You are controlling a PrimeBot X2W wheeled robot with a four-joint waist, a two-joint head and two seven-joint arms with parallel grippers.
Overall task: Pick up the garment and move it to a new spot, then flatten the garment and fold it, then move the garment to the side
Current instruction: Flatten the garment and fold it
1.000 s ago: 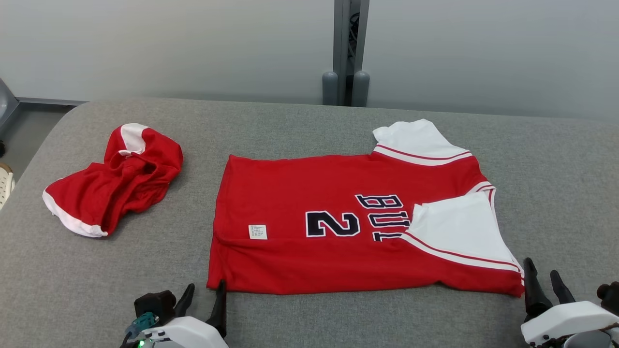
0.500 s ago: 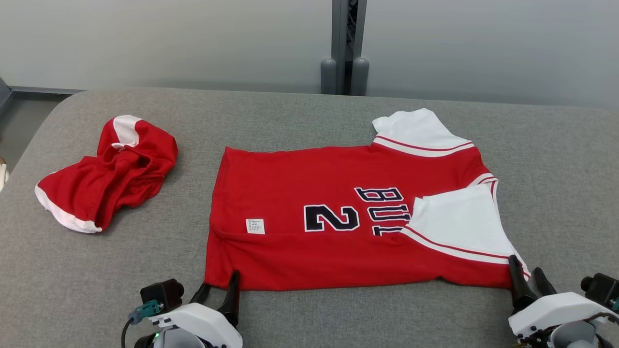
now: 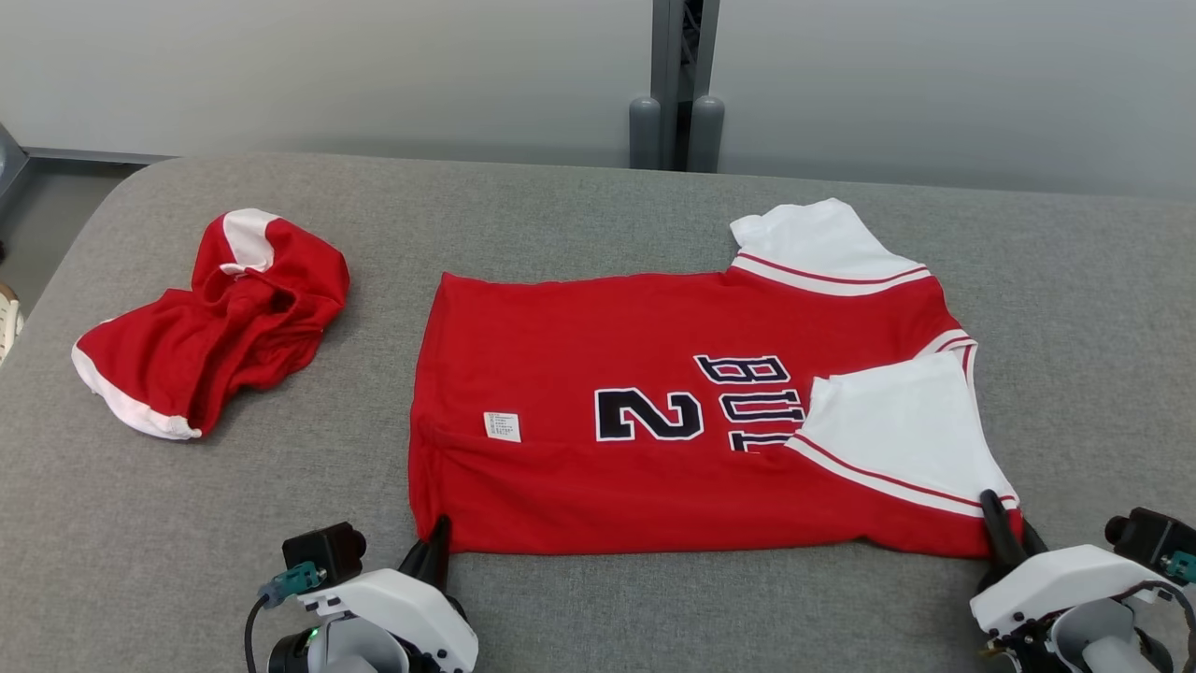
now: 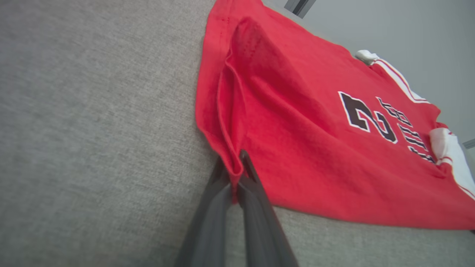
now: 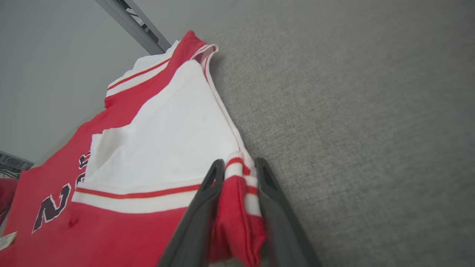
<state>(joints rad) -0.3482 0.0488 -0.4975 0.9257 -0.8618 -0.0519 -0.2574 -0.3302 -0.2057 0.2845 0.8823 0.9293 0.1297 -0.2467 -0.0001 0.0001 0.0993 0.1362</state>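
Left gripper [image 4: 233, 167] is pinched shut on the near hem corner of the garment [image 3: 598, 346], lower left of the head view. The right gripper [image 5: 239, 168] is still closing on a fat bunch of the sleeve corner at lower right. The jersey lies flat mid-frame on the grey table [image 3: 561, 215]. The worry is that the left pinch looks thin, maybe just 1 layer, so lifting could slip it or split the 2 layers. An uneven pull would skew the fold.
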